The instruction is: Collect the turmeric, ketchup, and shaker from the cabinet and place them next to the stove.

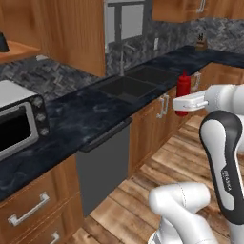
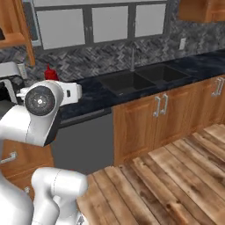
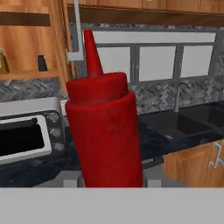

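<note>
Since the ketchup [image 3: 105, 131] sits right up against the hand camera, upright with its nozzle pointing straight up, the robot looks to be carrying it, with the bottle standing between the fingers. The fingertips show on either side of the red body, at the bottom of the hand view; judging by how the bottle hangs in the air off the end of the arm in the left base view, they're most likely closed around its lower half. In that view the ketchup [image 1: 183, 88] rides out over the front edge of the bench [image 1: 95, 119], near the sink [image 1: 131, 86], not resting on anything. From the right base view, just the red top [image 2: 51, 74] pokes up behind the white wrist.

The long axis is vertical, which is what matters for setting it down: it only needs lowering straight onto its base. No stove is in sight in any view, so the drop-off spot can't be placed from here. Back in the cabinet [image 3: 30, 48], the shaker [image 3: 42, 63] and the turmeric [image 3: 3, 62] are on the shelf, above the toaster oven [image 3: 30, 135], well away from the hand.
</note>
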